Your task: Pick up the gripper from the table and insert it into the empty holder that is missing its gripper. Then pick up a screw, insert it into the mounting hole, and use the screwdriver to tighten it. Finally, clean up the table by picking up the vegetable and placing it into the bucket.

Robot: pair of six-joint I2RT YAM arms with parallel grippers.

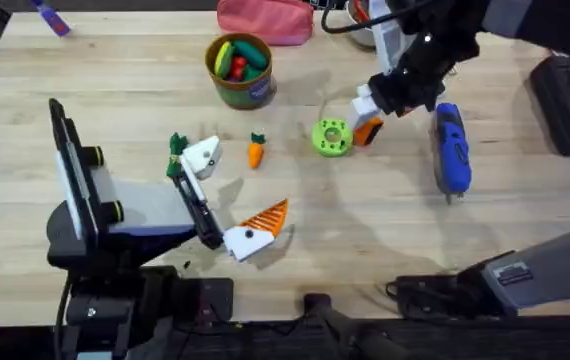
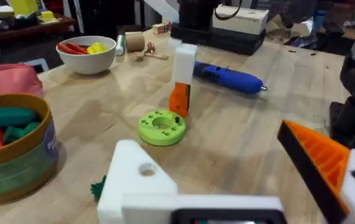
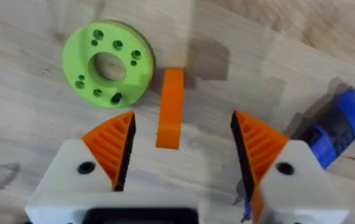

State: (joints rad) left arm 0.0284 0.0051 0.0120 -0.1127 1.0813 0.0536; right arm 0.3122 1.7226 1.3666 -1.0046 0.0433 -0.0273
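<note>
Overhead view: the right gripper (image 1: 369, 118) hovered with fingers spread wide over the small orange block, which lay on the table just at 3 o'clock of the green disc (image 1: 331, 137), untouched. The blue screwdriver (image 1: 452, 148) lay at 3 o'clock of both. The left gripper (image 1: 227, 200) stood wide open, one white holder (image 1: 203, 155) bare; the toy carrot (image 1: 256, 151) lay at its 3 o'clock. The bucket (image 1: 239, 70) stood at 12 o'clock.

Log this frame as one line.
phase: pre-grasp | right tool: open, straddling orange block on table | left tool: open, one pad missing | carrot: on table | screwdriver: untouched
</note>
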